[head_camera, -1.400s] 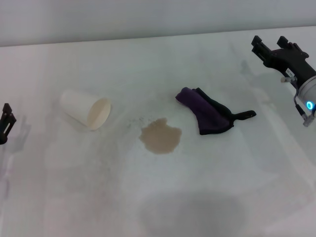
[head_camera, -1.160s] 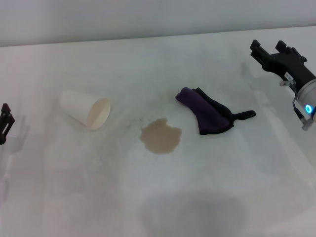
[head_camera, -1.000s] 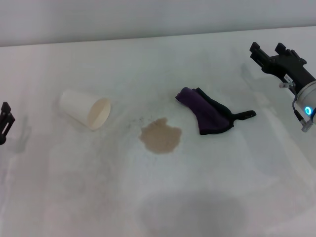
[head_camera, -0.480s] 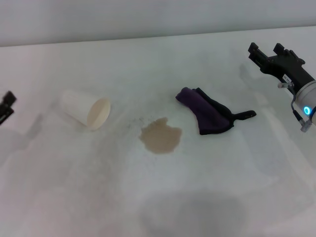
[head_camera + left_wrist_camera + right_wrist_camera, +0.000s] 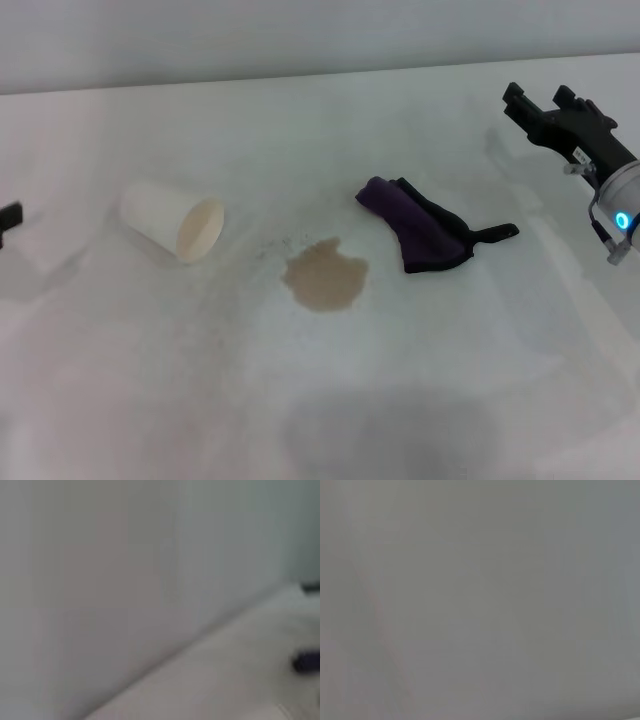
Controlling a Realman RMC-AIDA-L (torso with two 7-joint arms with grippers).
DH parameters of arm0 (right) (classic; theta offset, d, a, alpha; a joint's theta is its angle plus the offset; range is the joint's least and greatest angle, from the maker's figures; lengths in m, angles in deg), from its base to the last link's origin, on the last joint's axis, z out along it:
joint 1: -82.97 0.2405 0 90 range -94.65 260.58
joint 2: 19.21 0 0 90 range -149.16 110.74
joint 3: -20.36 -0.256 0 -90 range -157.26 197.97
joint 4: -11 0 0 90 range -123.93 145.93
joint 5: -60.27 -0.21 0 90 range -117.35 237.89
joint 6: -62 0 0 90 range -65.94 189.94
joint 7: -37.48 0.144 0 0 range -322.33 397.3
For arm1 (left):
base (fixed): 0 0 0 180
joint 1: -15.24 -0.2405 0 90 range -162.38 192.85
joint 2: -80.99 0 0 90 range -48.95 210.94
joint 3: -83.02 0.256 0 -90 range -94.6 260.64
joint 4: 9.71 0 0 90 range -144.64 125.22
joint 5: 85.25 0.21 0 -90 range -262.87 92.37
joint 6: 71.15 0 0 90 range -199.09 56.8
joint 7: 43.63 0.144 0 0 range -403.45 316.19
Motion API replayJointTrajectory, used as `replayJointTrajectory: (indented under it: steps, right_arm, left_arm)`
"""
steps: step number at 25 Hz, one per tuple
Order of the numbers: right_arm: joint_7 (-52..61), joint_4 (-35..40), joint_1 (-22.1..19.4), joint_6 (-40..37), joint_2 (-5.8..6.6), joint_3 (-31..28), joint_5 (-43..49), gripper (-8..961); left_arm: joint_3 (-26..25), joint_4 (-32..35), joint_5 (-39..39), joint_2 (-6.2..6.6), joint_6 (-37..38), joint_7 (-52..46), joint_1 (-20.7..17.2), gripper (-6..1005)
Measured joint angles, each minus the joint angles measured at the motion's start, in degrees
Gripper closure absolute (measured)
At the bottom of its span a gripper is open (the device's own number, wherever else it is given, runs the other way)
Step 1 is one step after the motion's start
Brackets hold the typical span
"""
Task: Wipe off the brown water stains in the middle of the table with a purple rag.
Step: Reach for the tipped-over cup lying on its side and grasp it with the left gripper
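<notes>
Purple rag (image 5: 420, 232), crumpled beside stains (image 5: 325, 275)

A plain white matte worktop (image 5: 420, 400) is filling nearly all of the head view, running from the near edge out to a straight back edge. Behind that edge a flat, pale grey-white wall (image 5: 300, 40) is rising, bare and evenly toned. Soft, diffuse light is falling from above, leaving the surface bright and laying only faint grey shadows on it; a broad dim patch is sitting near the front. The left wrist view is showing the same pale wall (image 5: 100, 580) meeting the worktop (image 5: 225, 680) along a slanting line. The right wrist view is showing nothing but an even grey-white surface, and which surface it is cannot be told.
</notes>
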Motion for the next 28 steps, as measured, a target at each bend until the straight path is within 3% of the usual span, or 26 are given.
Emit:
replayJointTrajectory:
  steps: [3, 8, 11, 16, 17, 21, 28]
  right_arm:
    - [0.05, 0.10, 0.02, 0.11, 0.00, 0.00, 0.00, 125]
    - [0.10, 0.23, 0.18, 0.19, 0.00, 0.00, -0.26, 125]
    - [0.15, 0.30, 0.41, 0.07, 0.00, -0.11, -0.42, 124]
    - [0.26, 0.01, 0.64, 0.03, 0.00, -2.71, -0.36, 125]
    - [0.27, -0.03, 0.60, 0.07, 0.00, -2.85, -0.38, 125]
    - [1.23, -0.08, 0.46, 0.17, 0.00, -4.13, -0.48, 125]
    - [1.77, -0.08, 0.18, -0.08, 0.00, -7.37, -0.49, 124]
  left_arm:
    - [0.02, -4.30, 8.73, 1.86, 4.11, 3.50, 4.50, 124]
    - [0.12, -11.11, 18.80, 2.33, 5.53, 4.97, 12.27, 125]
    - [0.14, -16.36, 24.69, 0.47, 4.72, 6.42, 17.21, 125]
    - [0.15, -24.63, 29.41, -5.65, -0.30, 14.21, 24.15, 124]
    - [0.15, -24.82, 30.92, -6.36, -1.07, 16.12, 25.73, 124]
    - [0.17, -21.29, 36.15, -6.10, -1.86, 17.27, 28.28, 124]
    - [0.19, -12.21, 46.39, -6.12, -10.23, 17.75, 33.38, 123]
